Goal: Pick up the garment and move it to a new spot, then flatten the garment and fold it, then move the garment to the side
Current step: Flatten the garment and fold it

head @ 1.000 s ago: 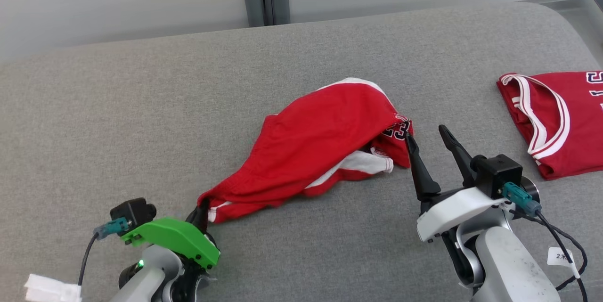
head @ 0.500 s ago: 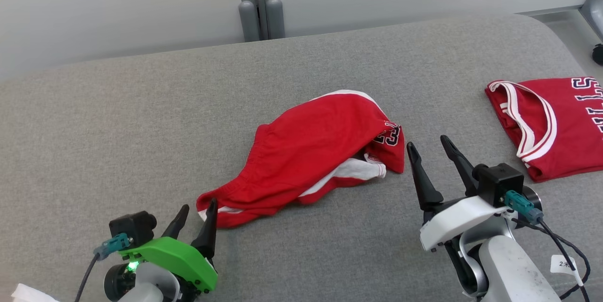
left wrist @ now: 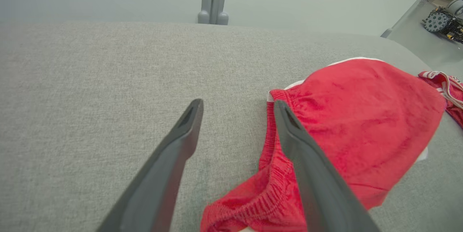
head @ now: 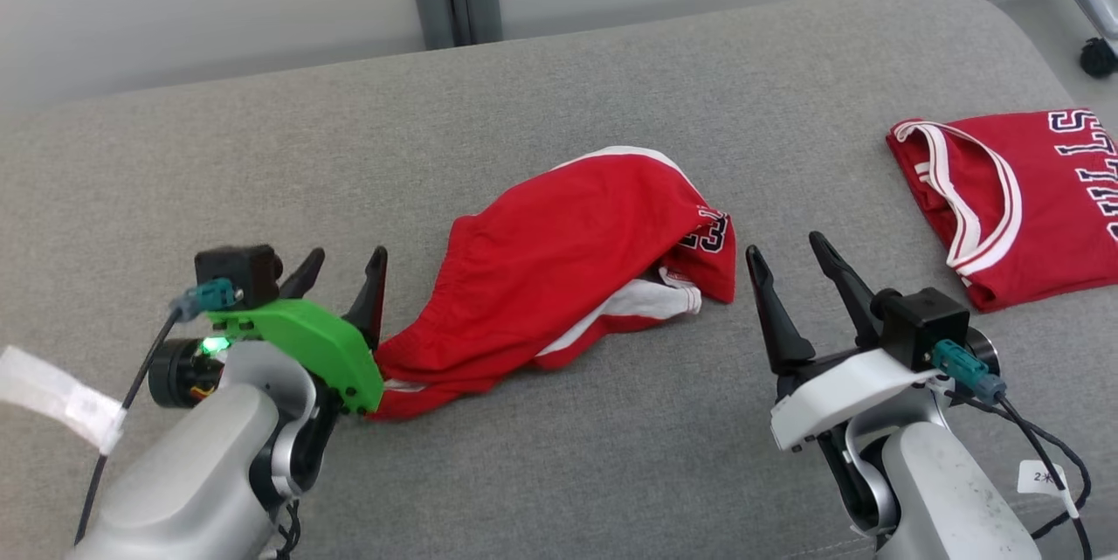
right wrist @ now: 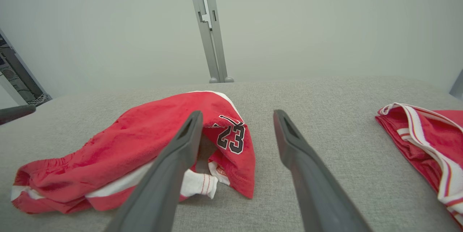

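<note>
Currently the crumpled red shorts (head: 559, 272) with white trim lie in the middle of the grey fabric worktop (head: 262, 149). The left gripper (head: 347, 254), just beside their waistband (head: 419, 355), and the right gripper (head: 783, 245), near the numbered leg, stand with fingers spread, holding nothing. Pinching only one bunched layer would likely drag the heap rather than flatten it.

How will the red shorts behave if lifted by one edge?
The red shorts likely hang limp; they lie crumpled in soft folds. Probably light, being thin cloth. The gathered waistband probably gives a thicker, less slippery hold.
</note>
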{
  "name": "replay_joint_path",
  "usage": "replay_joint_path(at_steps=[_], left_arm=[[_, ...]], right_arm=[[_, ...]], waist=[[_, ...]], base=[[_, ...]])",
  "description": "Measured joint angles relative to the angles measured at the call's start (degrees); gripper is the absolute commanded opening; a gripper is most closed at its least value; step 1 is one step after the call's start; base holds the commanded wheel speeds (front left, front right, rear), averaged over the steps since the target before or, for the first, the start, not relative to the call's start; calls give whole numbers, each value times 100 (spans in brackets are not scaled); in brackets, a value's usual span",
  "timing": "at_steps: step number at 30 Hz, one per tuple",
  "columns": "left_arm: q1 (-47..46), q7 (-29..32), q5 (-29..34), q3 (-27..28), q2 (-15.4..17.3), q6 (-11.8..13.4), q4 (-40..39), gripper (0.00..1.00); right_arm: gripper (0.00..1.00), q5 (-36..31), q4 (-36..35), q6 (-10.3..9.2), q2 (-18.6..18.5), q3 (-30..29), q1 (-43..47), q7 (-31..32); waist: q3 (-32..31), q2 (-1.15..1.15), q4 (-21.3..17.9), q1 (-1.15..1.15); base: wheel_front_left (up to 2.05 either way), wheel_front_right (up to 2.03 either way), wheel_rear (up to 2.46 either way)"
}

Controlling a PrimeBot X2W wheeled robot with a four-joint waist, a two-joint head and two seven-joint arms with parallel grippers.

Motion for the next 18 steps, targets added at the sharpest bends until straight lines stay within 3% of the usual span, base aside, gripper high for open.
replay_joint_path(at_steps=[3, 6, 12, 18], left_arm=[[-400, 311, 53, -67, -199, 89, 466, 100], [-649, 599, -44, -94, -410, 14, 865, 100], [-1048, 1038, -185, -137, -613, -201, 1356, 100], [-1176, 1551, -506, -30, -653, -215, 1606, 100]], right_arm=[[100, -21, -34, 0, 12, 19, -85, -1], [100, -29, -29, 0, 25, 51, -157, -10], [100, -37, -12, 0, 45, -15, -210, -77], [100, -40, 29, 0, 66, -44, -270, -126]], waist=[[126, 0, -121, 0], [246, 0, -275, 0], [481, 0, -604, 0], [644, 0, -844, 0]], base=[[0, 0, 0], [0, 0, 0], [0, 0, 0], [0, 0, 0]])
